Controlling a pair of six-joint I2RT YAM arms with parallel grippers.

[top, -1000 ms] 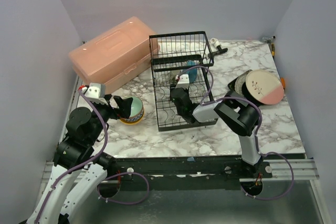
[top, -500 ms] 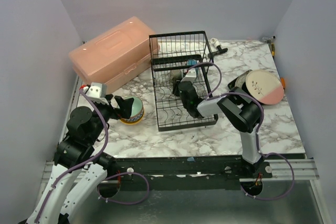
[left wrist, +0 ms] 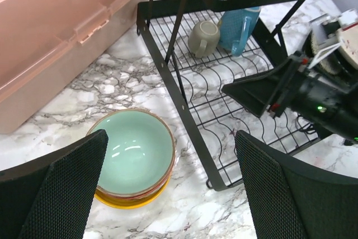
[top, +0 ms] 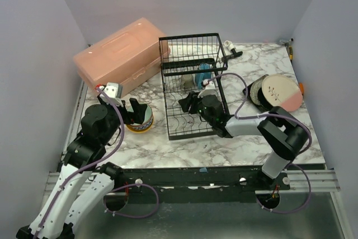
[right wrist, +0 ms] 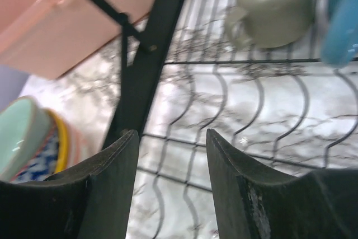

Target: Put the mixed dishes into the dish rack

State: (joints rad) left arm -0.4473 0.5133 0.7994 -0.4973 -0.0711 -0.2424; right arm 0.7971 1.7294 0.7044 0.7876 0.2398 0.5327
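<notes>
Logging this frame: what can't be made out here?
- Top view: dark plate mostly hidden under the pink-cream plate.
- Left wrist: mint bowl covers all but the rims of the bowls below.
- Right wrist: blue item blurred, cut off by the right edge.

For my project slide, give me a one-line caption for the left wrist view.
Open left pincer hovers over the mint green bowl stacked beside the dish rack holding an olive mug.

Soft, even light fills the overhead view, leaving only faint shadows on the marble counter [top: 279, 132]. The left wrist view is sharp, with small white glints in the mint green bowl [left wrist: 131, 155]. The right wrist view is blurred: olive mug [right wrist: 274, 6] and dish rack [right wrist: 154, 48] wires smear, the counter washed pale
</notes>
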